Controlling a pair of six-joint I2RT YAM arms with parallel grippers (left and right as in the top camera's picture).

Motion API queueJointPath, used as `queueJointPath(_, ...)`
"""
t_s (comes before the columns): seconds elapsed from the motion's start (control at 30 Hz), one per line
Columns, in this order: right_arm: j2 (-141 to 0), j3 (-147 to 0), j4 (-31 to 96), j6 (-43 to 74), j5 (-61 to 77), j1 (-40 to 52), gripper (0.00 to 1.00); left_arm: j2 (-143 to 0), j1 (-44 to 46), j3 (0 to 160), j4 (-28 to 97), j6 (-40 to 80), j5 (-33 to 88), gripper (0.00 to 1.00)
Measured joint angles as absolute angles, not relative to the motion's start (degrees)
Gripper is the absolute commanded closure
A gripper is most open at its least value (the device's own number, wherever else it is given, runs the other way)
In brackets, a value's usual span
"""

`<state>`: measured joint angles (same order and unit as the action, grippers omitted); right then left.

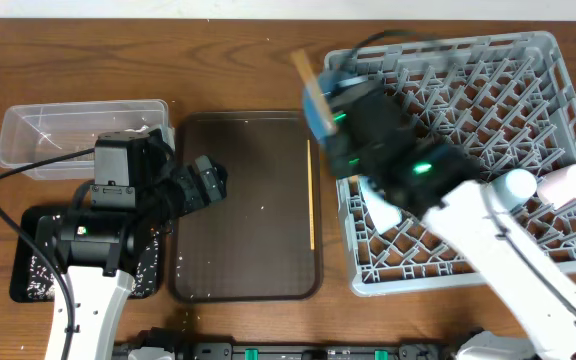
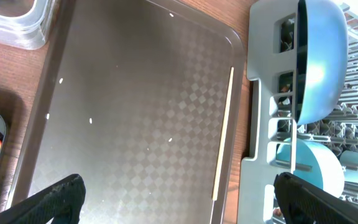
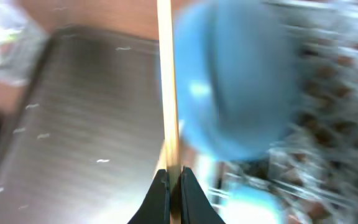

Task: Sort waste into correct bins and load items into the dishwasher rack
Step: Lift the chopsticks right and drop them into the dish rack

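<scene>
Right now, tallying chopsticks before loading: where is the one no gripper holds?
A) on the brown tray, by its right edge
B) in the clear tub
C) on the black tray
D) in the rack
A: the loose chopstick lies on the brown serving tray; the right gripper pinches the other chopstick.

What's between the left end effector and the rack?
The brown tray, with one chopstick along the edge beside the rack; left wrist view.

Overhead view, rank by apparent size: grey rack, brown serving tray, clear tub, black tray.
1. grey rack
2. brown serving tray
3. clear tub and black tray: look about alike; the black tray is partly hidden, so not ranked.
</scene>
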<state>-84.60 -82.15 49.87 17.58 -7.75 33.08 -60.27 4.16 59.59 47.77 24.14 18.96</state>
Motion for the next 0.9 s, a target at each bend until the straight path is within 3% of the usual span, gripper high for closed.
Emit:
queueJointPath(0.3, -83.72, -78.32, 54.13, 7.09, -5.5, 14.92, 0.99, -60.27, 4.16, 59.59, 47.79, 24.14, 18.94, 0.02)
queueJointPath(0.57, -86.67, -67.57, 50.41, 4.19, -2.55, 13.72, 0.99, -60.29, 4.16, 59.59, 47.79, 24.16, 18.96, 0.02)
queueJointPath(0.6, -87.09, -67.0, 50.13, 4.08, -2.33, 13.8, 0.94, -60.29, 4.16, 59.59, 47.81, 24.16, 18.96, 0.02)
queueJointPath(0.63, -87.46, -66.74, 50.04, 3.9, -2.24, 13.85, 0.73, -60.29, 4.16, 59.59, 47.79, 24.14, 18.94, 0.02)
queueJointPath(0.67, -87.7, -66.61, 49.95, 4.03, -2.13, 13.85, 0.6, -60.29, 4.16, 59.59, 47.81, 24.14, 18.96, 0.02)
queueJointPath(0.9, -87.64, -67.24, 50.0, 3.79, -2.79, 14.68, 0.61, -60.29, 4.16, 59.59, 47.81, 24.16, 18.96, 0.02)
